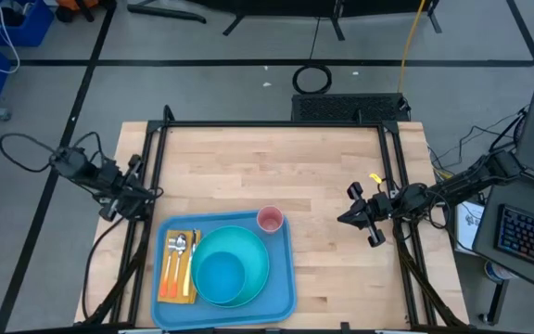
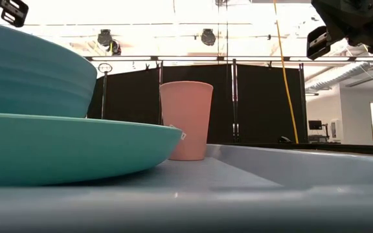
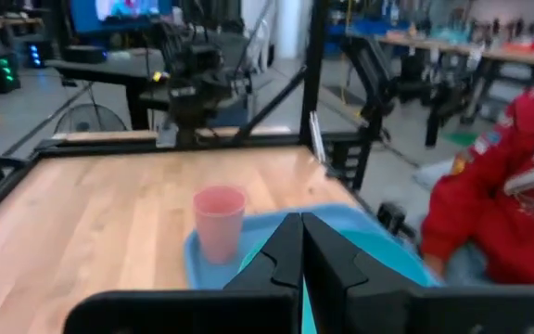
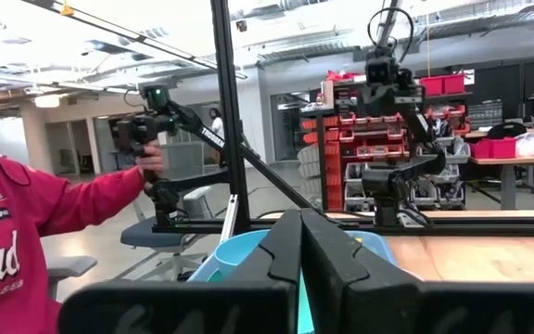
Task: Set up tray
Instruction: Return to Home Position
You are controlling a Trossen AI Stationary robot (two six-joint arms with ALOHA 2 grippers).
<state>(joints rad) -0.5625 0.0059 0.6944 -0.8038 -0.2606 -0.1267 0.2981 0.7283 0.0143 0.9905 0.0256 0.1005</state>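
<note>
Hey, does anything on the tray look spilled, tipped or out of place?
Nothing stands out. On the tray, the pink cup stands upright in a corner, the blue bowl sits on the teal plate, and the utensils lie on the yellow napkin beside it.

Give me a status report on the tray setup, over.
Left gripper shut, empty, left table edge; right gripper shut, empty, right of tray. Tray holds plate, bowl, cup, utensils on napkin. Person in red nearby.
</note>
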